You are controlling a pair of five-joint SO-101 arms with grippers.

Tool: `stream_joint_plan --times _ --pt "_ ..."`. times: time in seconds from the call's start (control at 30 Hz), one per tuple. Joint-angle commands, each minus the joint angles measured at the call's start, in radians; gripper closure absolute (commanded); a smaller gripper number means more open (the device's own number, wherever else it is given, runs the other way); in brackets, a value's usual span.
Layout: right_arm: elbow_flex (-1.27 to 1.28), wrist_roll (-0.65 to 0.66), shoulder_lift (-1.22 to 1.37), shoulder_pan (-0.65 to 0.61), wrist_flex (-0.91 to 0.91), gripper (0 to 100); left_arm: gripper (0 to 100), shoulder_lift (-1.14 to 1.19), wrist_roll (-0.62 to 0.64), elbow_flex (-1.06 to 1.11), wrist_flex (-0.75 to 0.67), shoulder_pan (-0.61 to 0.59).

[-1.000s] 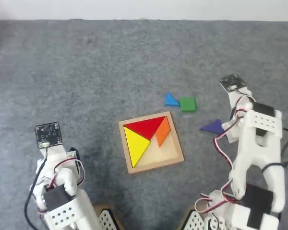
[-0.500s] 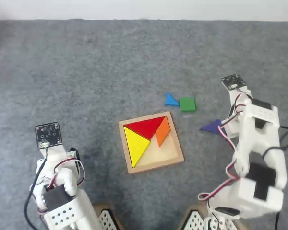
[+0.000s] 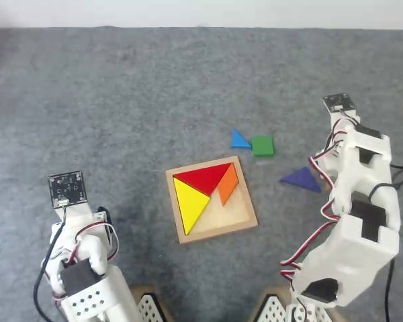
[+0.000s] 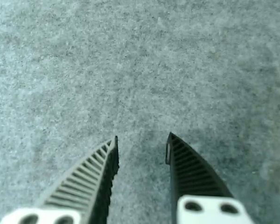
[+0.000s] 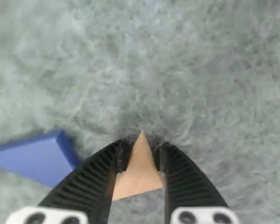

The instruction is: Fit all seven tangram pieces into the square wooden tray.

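The square wooden tray (image 3: 244,220) lies mid-table and holds a red triangle (image 3: 203,177), a yellow triangle (image 3: 189,201) and an orange piece (image 3: 228,186). Beyond it lie a small blue triangle (image 3: 239,139) and a green square (image 3: 262,145). A dark blue triangle (image 3: 300,178) (image 5: 35,158) lies right of the tray, beside my right arm (image 3: 358,164). My right gripper (image 5: 141,148) is shut on a tan triangle (image 5: 139,170), low over the carpet. At the near left, my left gripper (image 4: 142,138) is open above bare carpet, with my left arm (image 3: 80,251) behind it.
Grey carpet covers the whole table. The tray's near right part shows bare wood. A pale wall edge runs along the far side.
My right arm has swung to the right and a little farther back, uncovering the whole dark blue triangle. The left arm has kept still.
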Motion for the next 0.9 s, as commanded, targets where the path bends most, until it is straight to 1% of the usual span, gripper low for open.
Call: stream_joint_plan --times 0.0,0.23,0.37,0.5,0.57,0.67,0.77,0.87 --pt "0.006 -0.035 -0.113 -0.007 0.018 93.4 83 -0.018 0.008 -0.004 0.005 -0.003" --pt "0.187 -0.041 -0.426 -0.076 0.019 93.4 83 -0.018 0.008 -0.004 0.005 -0.003" --pt "0.269 -0.043 -0.627 -0.119 0.099 93.4 83 -0.018 0.008 -0.004 0.005 -0.003" --pt "0.305 -0.038 -0.773 -0.107 0.203 93.0 83 -0.018 0.008 -0.004 0.005 -0.003" --pt "0.342 -0.032 -0.826 -0.101 0.225 92.9 83 -0.018 0.008 -0.004 0.005 -0.003" --pt "0.408 -0.02 -0.826 -0.108 0.188 91.3 83 -0.018 0.008 -0.004 0.005 -0.003" --pt "0.43 -0.017 -0.742 -0.102 0.139 84.0 83 -0.018 0.008 -0.004 0.005 -0.003" --pt "0.427 -0.017 -0.625 -0.071 0.03 77.1 83 -0.018 0.008 -0.004 0.005 -0.003"
